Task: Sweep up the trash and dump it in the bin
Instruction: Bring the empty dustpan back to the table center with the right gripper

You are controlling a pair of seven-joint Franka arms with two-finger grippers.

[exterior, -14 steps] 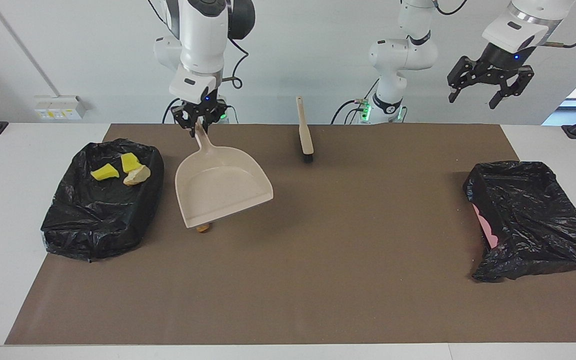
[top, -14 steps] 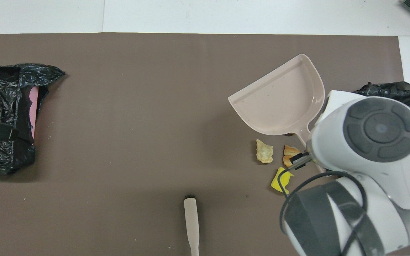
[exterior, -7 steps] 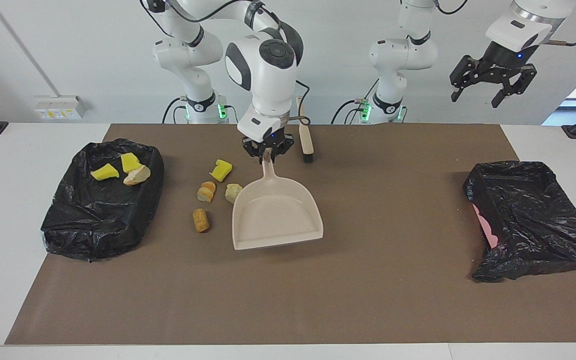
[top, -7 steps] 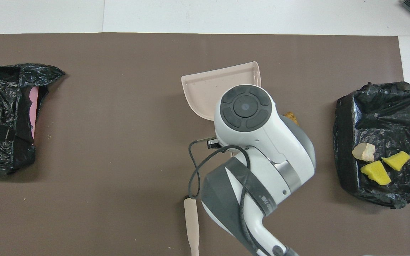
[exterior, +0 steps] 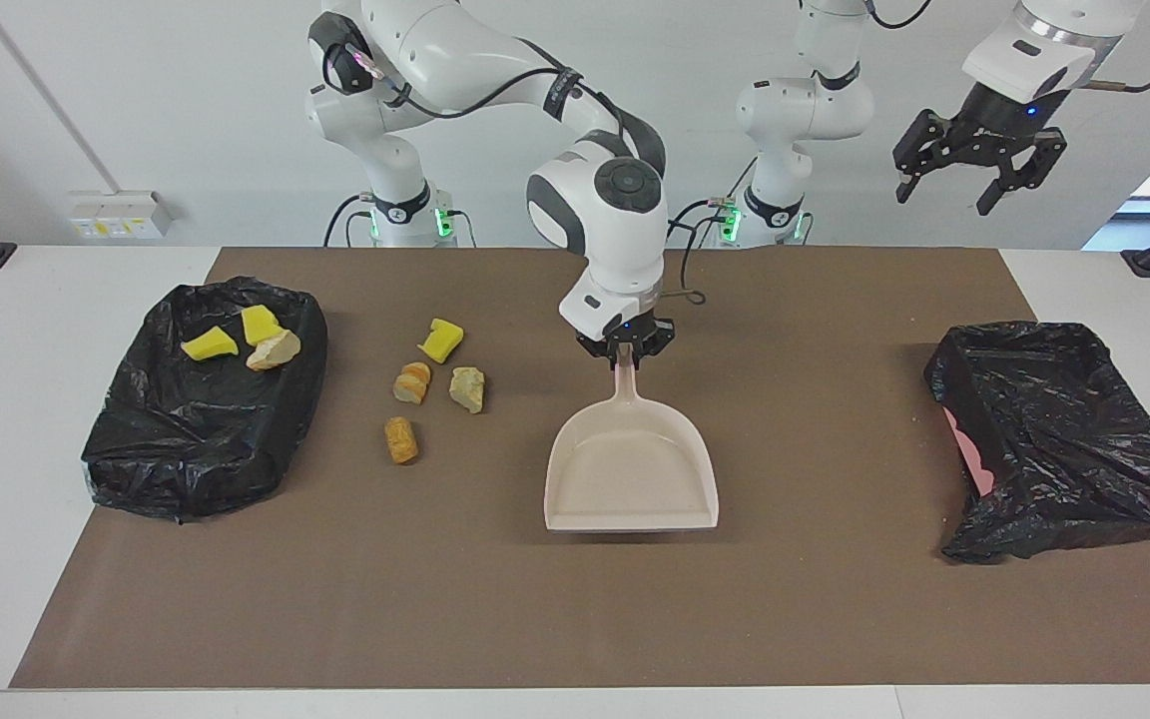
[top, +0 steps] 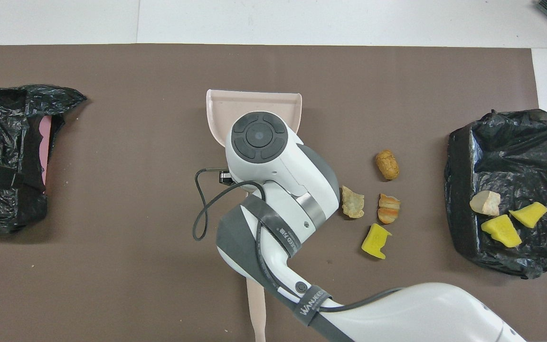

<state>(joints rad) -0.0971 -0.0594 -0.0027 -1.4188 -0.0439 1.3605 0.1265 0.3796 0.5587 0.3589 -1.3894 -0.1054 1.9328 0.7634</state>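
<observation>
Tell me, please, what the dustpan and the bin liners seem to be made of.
Dustpan: apparently rigid plastic, matte beige; smooth moulded rim and one-piece handle. Bin liners: thin black plastic film, glossy; crinkled folds catch the light.

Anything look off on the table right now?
Yes: four trash chunks lie loose on the brown mat beside the bin at the right arm's end, which already holds three. The right gripper holds the empty dustpan at mid-table, away from them. The left gripper waits raised, jaws open.
</observation>
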